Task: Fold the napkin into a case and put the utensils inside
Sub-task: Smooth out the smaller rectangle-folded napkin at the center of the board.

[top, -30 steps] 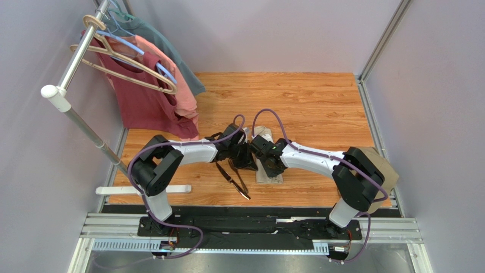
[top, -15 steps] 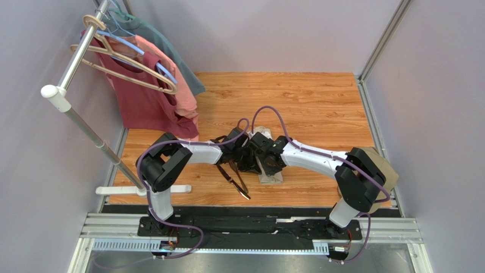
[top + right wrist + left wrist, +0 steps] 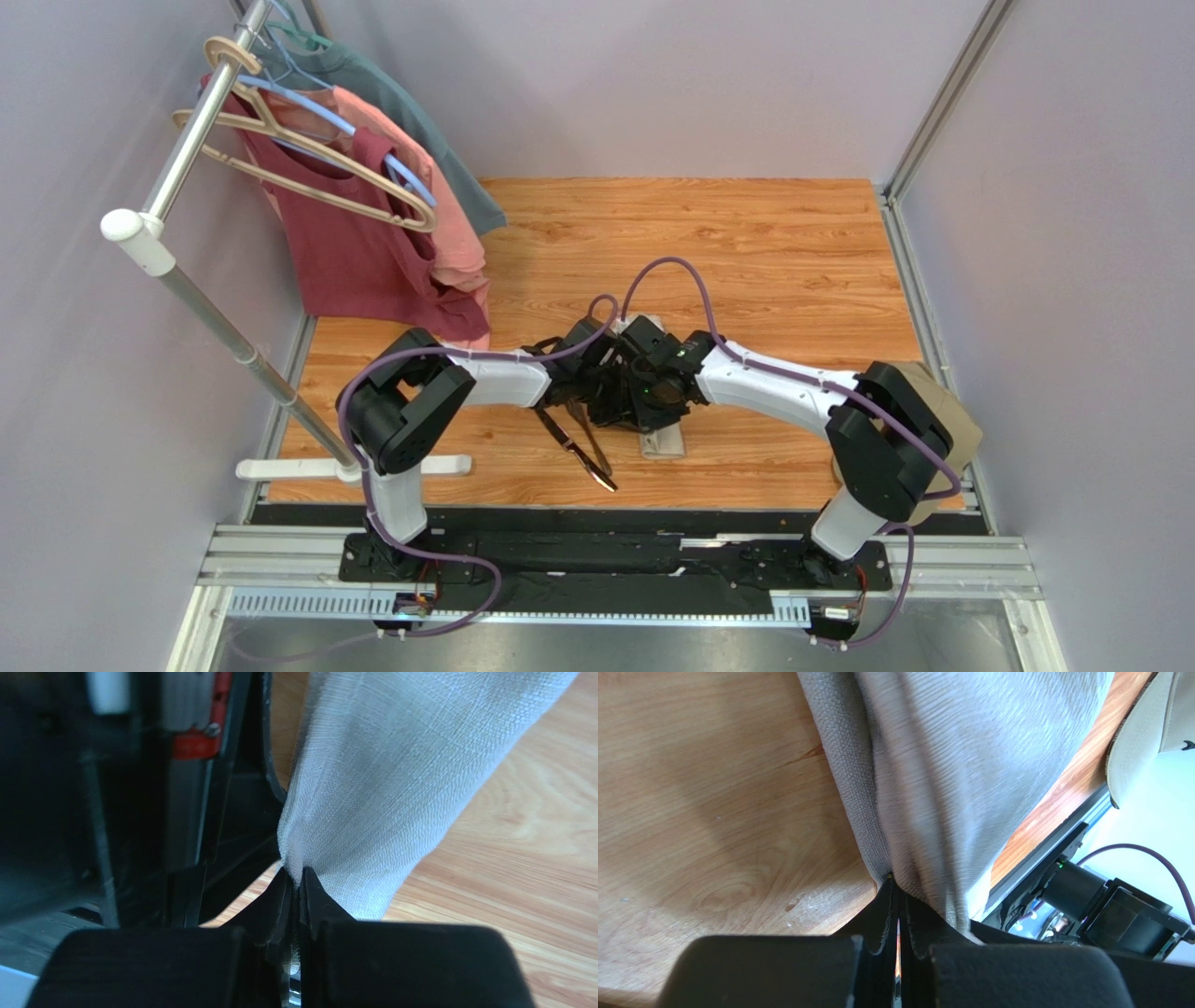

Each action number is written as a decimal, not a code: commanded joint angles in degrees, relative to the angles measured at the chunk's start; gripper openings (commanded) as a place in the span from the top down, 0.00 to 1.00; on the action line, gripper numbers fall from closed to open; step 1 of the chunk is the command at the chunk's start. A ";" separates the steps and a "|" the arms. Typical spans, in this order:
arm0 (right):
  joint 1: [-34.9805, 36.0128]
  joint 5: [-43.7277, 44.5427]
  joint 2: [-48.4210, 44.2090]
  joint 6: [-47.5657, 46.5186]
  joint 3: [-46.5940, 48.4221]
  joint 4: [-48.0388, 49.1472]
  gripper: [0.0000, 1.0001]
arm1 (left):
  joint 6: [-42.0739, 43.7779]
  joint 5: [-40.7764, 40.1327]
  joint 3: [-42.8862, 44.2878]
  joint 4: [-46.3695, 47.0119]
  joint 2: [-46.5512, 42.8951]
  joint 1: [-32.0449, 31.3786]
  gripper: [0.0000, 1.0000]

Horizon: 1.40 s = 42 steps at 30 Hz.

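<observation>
The beige napkin [image 3: 664, 440] lies mid-table, mostly hidden under both wrists; only its near end and a bit of its far end show in the top view. My left gripper [image 3: 898, 882] is shut on an edge of the napkin [image 3: 976, 763], which rises away from the jaws. My right gripper [image 3: 295, 875] is shut on another edge of the napkin [image 3: 400, 777]. Both grippers meet over the cloth in the top view, left gripper [image 3: 606, 381], right gripper [image 3: 643, 385]. The dark fork and knife [image 3: 578, 441] lie side by side on the wood just left of the napkin.
A clothes rail [image 3: 183, 154] with red, pink and teal shirts on hangers stands at the back left. A tan cap [image 3: 943, 420] sits at the right edge behind the right arm's base. A white bar [image 3: 288, 469] lies at the front left.
Both grippers have moved together over the napkin, the right one sliding left. Less of the cloth shows now; its visible near end has grown narrower.
</observation>
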 commanded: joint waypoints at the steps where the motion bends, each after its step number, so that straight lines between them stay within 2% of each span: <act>1: -1.35 -5.71 -0.13 4.57 -4.60 8.26 1.00 | -0.77 -0.94 -0.65 1.60 0.26 -0.89 1.00; 4: -2.85 -5.98 -0.04 5.63 -8.19 12.13 1.00 | -0.77 -1.20 -1.18 1.60 -0.26 -0.80 1.00; 10: -5.84 -8.96 -2.33 4.40 -13.66 19.35 0.87 | 2.74 -5.06 -0.92 -5.32 -3.95 -0.72 0.99; 14: -8.90 -14.23 -4.43 3.43 -18.48 25.13 0.73 | 6.61 -7.00 0.75 -10.34 -7.38 0.34 0.86; 19: -12.60 -21.42 -6.02 2.03 -22.97 30.07 0.61 | 10.83 -4.46 4.27 -14.83 -10.28 5.77 0.84; 23: -14.01 -25.13 -6.99 0.71 -25.61 34.19 0.54 | 10.84 0.19 7.95 -11.85 -8.01 7.98 0.88; 25: -14.45 -26.45 -7.07 0.53 -26.40 34.73 0.53 | 10.31 4.59 11.11 -8.27 -4.32 8.07 0.92; 28: -15.77 -28.64 -7.51 0.88 -27.28 35.52 0.53 | 9.52 5.39 14.81 -6.76 -0.45 8.07 0.95; 33: -18.58 -31.55 -9.62 1.32 -28.95 36.49 0.57 | 11.62 -1.53 22.18 -11.13 4.73 8.95 0.96; 37: -19.72 -33.92 -9.62 1.59 -29.57 37.37 0.66 | 13.73 -5.76 26.15 -14.74 7.29 9.48 0.97; 42: -20.16 -35.86 -8.04 2.90 -30.18 40.00 0.69 | 15.76 -7.52 31.85 -18.34 12.20 9.48 0.99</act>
